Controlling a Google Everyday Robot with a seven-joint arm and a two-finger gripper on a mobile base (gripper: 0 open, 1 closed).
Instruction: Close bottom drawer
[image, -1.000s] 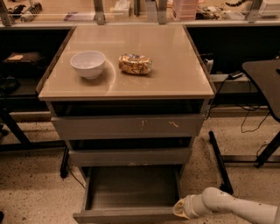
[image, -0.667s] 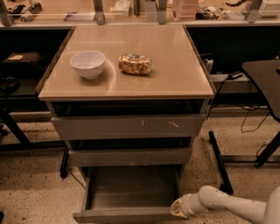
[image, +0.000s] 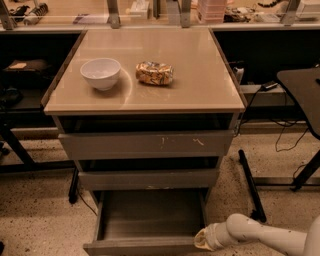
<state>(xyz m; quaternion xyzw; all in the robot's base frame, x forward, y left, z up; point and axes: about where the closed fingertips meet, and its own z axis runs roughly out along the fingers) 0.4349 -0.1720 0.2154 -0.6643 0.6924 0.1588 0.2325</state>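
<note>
Lowest on the cabinet, pulled well out over the floor, shallow grey box open to view: the bottom drawer (image: 150, 220). Unchanged from a second ago. At its right front corner, the gripper (image: 201, 240), pale, reaching in from the lower right. Edged slightly leftward, nearer that corner than before. Touching or just beside: cannot tell. Open or closed: cannot tell either. Above, the middle drawer (image: 147, 179) and the scratched top drawer (image: 145, 144), a dark gap over each. On the beige top (image: 200, 75), a white bowl (image: 100, 73) left of a wrapped snack (image: 154, 73), its print not legible.
</note>
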